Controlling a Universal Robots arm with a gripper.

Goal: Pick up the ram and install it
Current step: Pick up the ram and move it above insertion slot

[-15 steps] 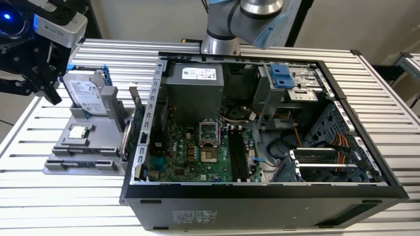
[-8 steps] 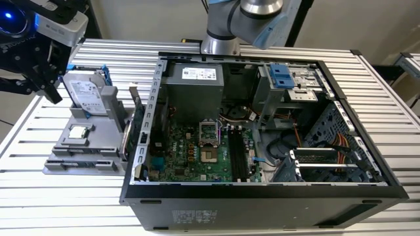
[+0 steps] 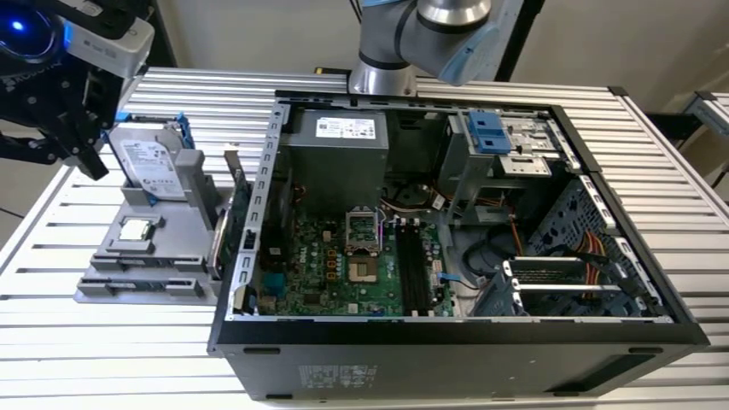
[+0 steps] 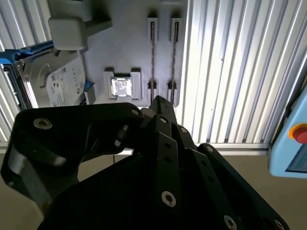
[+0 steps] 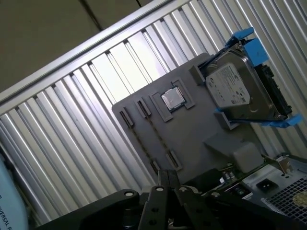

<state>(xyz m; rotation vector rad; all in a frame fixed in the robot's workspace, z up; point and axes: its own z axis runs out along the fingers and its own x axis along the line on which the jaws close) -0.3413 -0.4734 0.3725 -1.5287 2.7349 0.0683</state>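
One black tool [image 4: 160,103] over the grey parts tray [image 4: 125,43], clear of it; fully closed.

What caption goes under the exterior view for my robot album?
Robot tool hovers over a grey parts holder beside an open computer case on a slatted table.

You're looking at a robotics lab or test cell set up for computer assembly. A robot arm [image 3: 453,26] stands at the far edge of a ribbed aluminium tabletop [image 3: 650,145], and its black tool [image 3: 60,145] hangs above a grey parts holder [image 3: 148,278]. That holder has a hard drive [image 3: 148,166] standing upright and a processor chip [image 3: 137,229] seated flat. Just beside it lies an open computer case [image 3: 456,363] with the motherboard [image 3: 341,265] exposed. The second wrist view shows a control box with a red button [image 4: 298,134]. Plain walls [image 3: 638,43] behind.
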